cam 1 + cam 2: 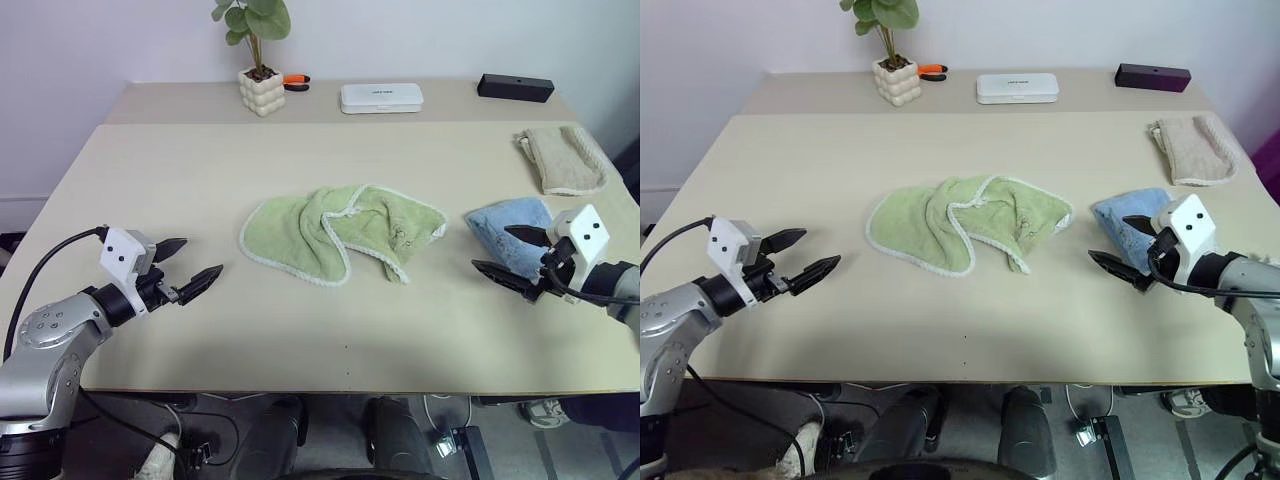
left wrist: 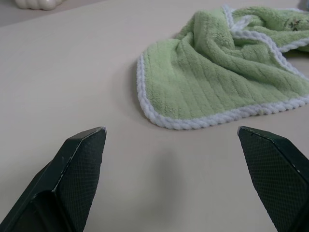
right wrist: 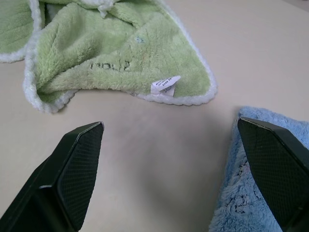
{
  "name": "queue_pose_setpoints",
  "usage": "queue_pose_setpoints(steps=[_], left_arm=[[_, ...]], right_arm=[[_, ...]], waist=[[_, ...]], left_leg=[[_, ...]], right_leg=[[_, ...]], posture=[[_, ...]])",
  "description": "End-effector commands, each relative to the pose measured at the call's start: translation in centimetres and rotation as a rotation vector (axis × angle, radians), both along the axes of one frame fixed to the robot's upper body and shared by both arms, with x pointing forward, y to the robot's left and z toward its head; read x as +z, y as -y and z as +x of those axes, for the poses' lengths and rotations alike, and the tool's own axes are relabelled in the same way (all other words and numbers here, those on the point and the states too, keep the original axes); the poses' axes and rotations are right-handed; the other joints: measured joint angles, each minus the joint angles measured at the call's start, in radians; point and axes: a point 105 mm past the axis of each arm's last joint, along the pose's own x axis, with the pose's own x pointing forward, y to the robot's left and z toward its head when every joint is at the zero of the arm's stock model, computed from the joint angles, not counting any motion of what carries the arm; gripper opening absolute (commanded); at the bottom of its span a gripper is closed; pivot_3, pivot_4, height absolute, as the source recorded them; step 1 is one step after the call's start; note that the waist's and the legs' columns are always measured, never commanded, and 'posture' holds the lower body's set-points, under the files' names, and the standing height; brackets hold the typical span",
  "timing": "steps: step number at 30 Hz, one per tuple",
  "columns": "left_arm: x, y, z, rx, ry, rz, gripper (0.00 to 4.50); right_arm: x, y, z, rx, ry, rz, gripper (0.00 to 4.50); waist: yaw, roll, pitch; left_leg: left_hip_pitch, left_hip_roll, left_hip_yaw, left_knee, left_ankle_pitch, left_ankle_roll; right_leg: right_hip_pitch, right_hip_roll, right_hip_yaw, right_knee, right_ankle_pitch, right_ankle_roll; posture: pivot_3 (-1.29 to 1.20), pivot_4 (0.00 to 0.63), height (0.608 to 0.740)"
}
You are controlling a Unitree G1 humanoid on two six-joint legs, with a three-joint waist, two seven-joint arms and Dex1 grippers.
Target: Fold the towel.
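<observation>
Green towel (image 1: 340,232) lies crumpled — left tool (image 1: 190,266), right tool (image 1: 505,252) spread wide.

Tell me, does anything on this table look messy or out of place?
Yes. The green towel lies crumpled mid-table, its edges flipped over itself rather than flat. A blue towel sits bunched beside the open right gripper. The beige towel farther back looks roughly folded. Nothing seems spilled or damaged.

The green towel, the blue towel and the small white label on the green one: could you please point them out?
green towel (image 1: 300,235), left eye view, its left flap.
blue towel (image 1: 505,228), left eye view, its middle.
white label (image 3: 164,85), right wrist view, its centre.
</observation>
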Motion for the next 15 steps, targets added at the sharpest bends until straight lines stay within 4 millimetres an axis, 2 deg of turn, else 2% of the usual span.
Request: queue_pose_setpoints(steps=[1,8,15], left_arm=[[0.6,0.6,0.2,-0.016,0.024,0.000,4.47],[0.7,1.9,-0.3,-0.064,0.013,-0.009,4.47],[0.0,7.6,-1.1,-0.260,0.003,-0.004,4.47]], right_arm=[[1.4,-0.2,0.0,0.009,0.069,-0.011,4.50],[0.6,-0.8,0.2,0.020,0.072,0.002,4.50],[0.2,-2.9,0.9,0.062,0.082,0.035,4.50]], waist=[[0.000,0.000,0.000],[0.000,0.000,0.000],[0.000,0.000,0.000]], left_leg=[[0.000,0.000,0.000,0.000,0.000,0.000],[0.000,0.000,0.000,0.000,0.000,0.000],[0.000,0.000,0.001,0.000,0.000,0.000]], right_leg=[[0.000,0.000,0.000,0.000,0.000,0.000],[0.000,0.000,0.000,0.000,0.000,0.000],[0.000,0.000,0.001,0.000,0.000,0.000]], posture=[[0.00,0.150,0.740],[0.00,0.150,0.740],[0.00,0.150,0.740]])
